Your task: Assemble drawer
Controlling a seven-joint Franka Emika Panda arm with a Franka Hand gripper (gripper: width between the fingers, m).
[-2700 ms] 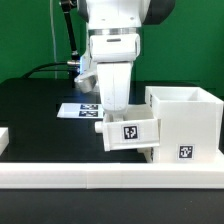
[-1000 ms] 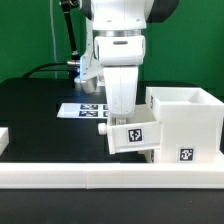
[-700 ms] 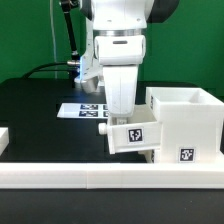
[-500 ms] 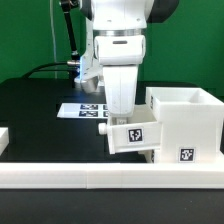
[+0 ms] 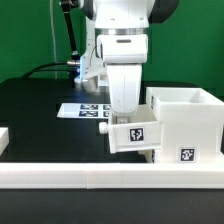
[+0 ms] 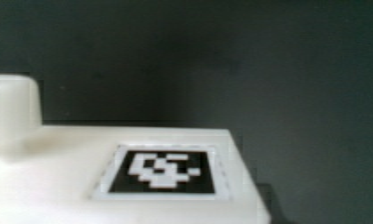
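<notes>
The tall white housing [image 5: 185,125] stands at the exterior view's right, open at the top, with a tag low on its front. A small white tray [image 5: 132,135] with a tag on its face hangs slightly tilted against the housing's left side, just above the table. My gripper [image 5: 124,119] reaches down from above into the tray and holds it; the tray wall hides the fingertips. The wrist view shows the tray's tagged face [image 6: 162,170] close up and a white rounded part [image 6: 9,115] beside it. No fingers show there.
The long white border rail [image 5: 100,180] runs along the front. The marker board [image 5: 82,109] lies on the black table behind the arm. A white part [image 5: 3,138] pokes in at the exterior view's left edge. A black cable runs at the back left.
Since 2.7 s ago my gripper and the tray have shifted a little toward the housing. Over the last second the hand edged slightly further right; the tray has hardly moved.
</notes>
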